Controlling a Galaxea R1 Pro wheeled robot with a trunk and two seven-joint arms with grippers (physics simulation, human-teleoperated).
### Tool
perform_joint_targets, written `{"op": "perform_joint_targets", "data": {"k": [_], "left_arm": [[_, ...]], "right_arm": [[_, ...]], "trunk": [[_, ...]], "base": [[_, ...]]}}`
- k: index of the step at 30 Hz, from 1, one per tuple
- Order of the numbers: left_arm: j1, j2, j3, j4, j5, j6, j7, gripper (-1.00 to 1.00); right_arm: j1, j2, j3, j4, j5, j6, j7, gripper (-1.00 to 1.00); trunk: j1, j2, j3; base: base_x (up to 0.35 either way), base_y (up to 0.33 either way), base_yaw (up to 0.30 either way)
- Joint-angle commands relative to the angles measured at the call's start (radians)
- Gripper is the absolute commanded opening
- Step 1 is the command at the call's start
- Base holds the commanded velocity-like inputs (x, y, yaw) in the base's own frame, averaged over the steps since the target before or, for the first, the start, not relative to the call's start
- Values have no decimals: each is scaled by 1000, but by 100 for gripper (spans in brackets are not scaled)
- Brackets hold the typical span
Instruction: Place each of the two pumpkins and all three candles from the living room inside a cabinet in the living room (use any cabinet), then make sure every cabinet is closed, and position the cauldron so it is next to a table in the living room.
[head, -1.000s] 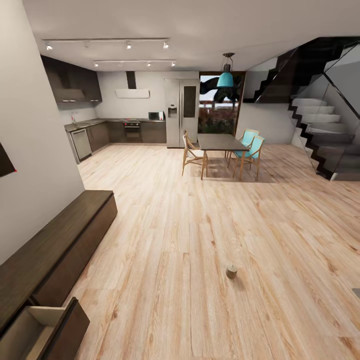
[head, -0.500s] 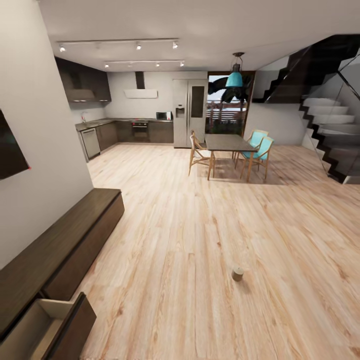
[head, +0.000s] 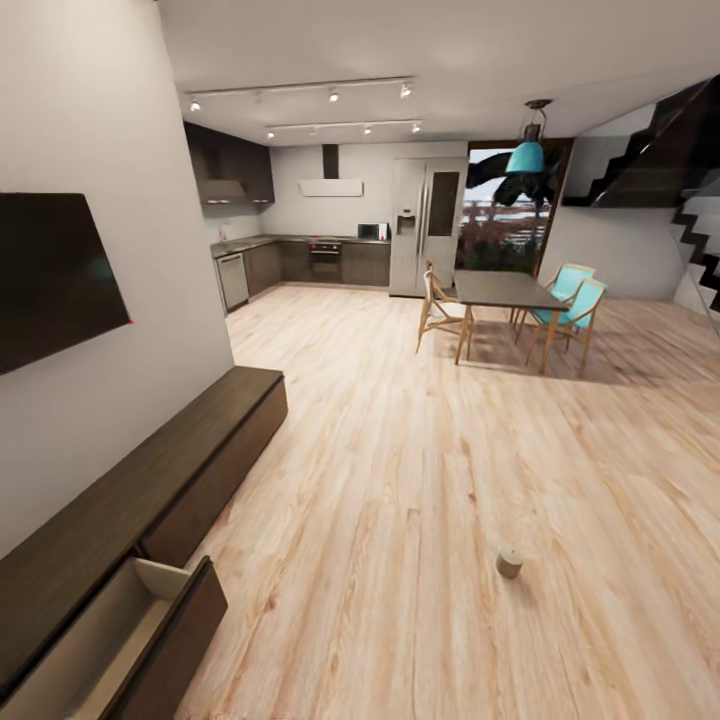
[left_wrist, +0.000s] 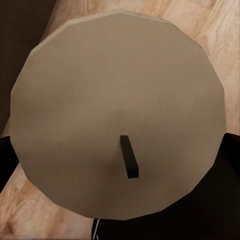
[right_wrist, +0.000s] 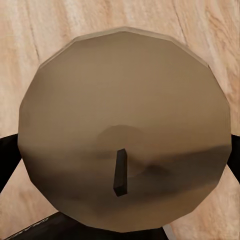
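i carry one candle (left_wrist: 117, 112) pinched per gripper; steer squarely to the open drawer (head: 100, 640), skirting the floor candle (head: 509, 562).

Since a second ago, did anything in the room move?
Only the camera turned: the whole picture slid, bringing more of the wall screen into sight. The candle on the floor, the open drawer of the cabinet and the dining table kept their places in the room. Each wrist camera shows a candle up close.
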Motion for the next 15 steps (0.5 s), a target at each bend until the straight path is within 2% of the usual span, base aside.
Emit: {"op": "perform_joint_targets", "data": {"k": [1, 15], "left_arm": [[0, 0, -8, 0, 2, -1, 8, -100], [3, -16, -8, 2, 4, -1, 8, -100]], "right_arm": [[-1, 0, 8, 2, -2, -3, -3, -100], [-1, 0, 8, 3, -2, -3, -3, -100]], "trunk": [[0, -1, -1], [0, -1, -1]], "base": [[-6, -7, 289], [-1, -1, 289]]}}
